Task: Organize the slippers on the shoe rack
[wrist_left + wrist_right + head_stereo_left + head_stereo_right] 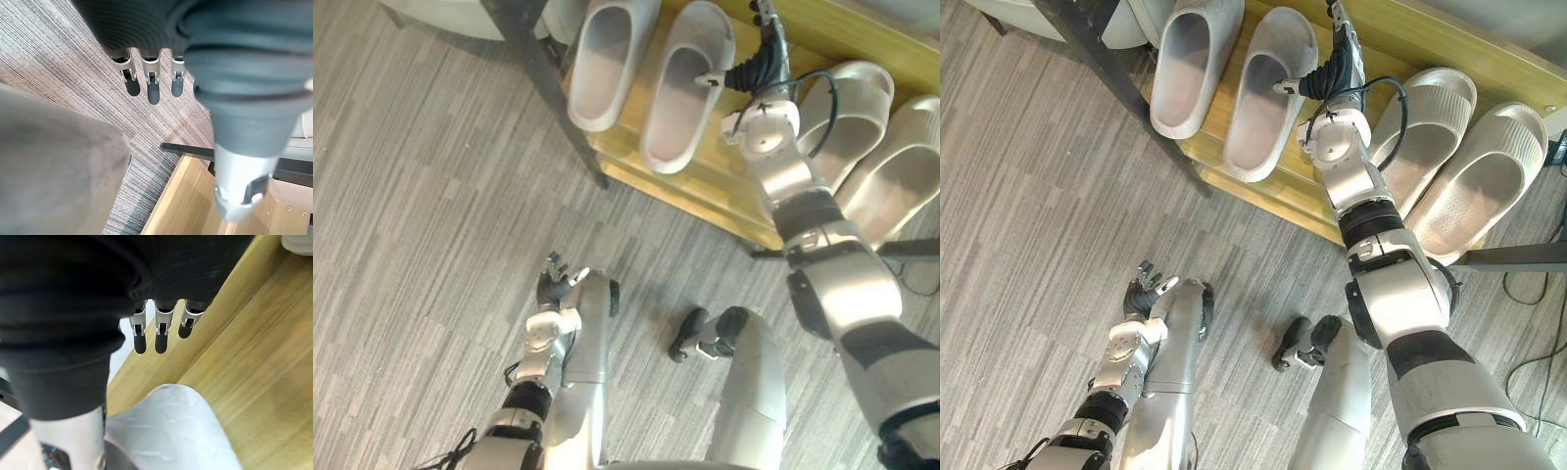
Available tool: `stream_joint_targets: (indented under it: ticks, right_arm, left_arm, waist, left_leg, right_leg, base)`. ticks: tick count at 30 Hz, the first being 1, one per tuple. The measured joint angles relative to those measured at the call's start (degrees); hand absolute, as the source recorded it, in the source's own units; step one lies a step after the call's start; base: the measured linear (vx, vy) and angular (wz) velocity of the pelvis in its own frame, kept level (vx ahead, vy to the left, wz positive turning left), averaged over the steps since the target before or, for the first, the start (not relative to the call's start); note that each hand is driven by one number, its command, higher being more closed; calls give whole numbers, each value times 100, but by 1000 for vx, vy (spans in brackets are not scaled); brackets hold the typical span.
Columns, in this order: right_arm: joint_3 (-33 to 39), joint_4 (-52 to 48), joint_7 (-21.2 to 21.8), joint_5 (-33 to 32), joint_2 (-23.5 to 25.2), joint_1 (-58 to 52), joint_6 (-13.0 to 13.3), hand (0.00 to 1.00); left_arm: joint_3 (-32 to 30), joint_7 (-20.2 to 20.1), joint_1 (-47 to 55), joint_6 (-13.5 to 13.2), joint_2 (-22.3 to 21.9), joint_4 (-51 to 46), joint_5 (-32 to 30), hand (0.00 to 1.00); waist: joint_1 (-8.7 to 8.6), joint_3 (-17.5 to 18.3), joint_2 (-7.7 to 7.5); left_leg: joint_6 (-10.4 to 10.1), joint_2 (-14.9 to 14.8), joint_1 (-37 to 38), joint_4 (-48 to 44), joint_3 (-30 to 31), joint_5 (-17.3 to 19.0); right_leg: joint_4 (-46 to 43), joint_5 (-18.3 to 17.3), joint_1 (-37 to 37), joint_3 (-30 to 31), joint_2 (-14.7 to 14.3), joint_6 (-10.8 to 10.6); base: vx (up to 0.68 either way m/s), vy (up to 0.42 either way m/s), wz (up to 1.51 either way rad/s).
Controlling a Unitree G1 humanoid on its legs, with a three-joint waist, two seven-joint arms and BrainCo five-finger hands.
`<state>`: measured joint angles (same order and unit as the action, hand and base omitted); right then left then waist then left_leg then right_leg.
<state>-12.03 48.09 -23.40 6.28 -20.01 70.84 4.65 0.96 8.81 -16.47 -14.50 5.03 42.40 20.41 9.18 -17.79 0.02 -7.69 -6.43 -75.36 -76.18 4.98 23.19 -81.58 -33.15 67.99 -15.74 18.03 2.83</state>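
Your left hand (551, 284) hangs by the floor (411, 196), fingers (153, 88) loosely spread. On the shoe rack (724, 191) lie a smooth pale pair (607, 59) and a ribbed pair (852, 113). Your right hand (1338, 54) reaches between them, its digits straight, thumb (710, 80) beside a smooth slipper (674, 113).

My head pair looks steeply down from above — carpet (431, 196) nearest me, the wooden shelf (715, 191) across the far side. The two eyes sit just apart and share the shelf, the slippers (607, 69) on it and both arms. The left wrist camera looks along the left hand (153, 90) at carpet and a shelf corner. The right wrist camera sits very close over the shelf — past the right hand (160, 338) I see bare wood and one pale slipper end (171, 431).
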Motion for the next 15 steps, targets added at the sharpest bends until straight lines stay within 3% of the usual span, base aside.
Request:
stream_joint_targets:
  ticks: [5, 8, 15]
  right_arm:
    - [314, -1369, -222, -411, 719, -1008, 205, 0]
    - [461, -1641, -245, -646, 1187, -1497, 331, 0]
    - [963, -1991, -253, -1097, 1751, -2026, 397, 0]
  left_arm:
    - [-64, 2, 116, 36, 28, -18, -2, 0]
    - [-225, 2, 208, 120, 34, -106, -12, 0]
    - [-395, 42, 263, 150, -13, -176, -13, 0]
  waist:
    - [-65, -24, -43]
    - [-129, -55, -98]
    - [-145, -134, -167]
  left_leg:
    - [-1, -37, 187, 164, -71, -1]
    - [0, -80, 301, 229, -95, 0]
    - [-2, -94, 448, 333, -106, -1]
  right_leg:
    - [123, 11, -113, 31, -32, -25]
    - [202, 10, -231, 22, -77, -28]
    - [296, 11, -371, 11, -99, -62]
  base:
    - [11, -8, -1]
    - [34, -19, -3]
    - [0, 0, 0]
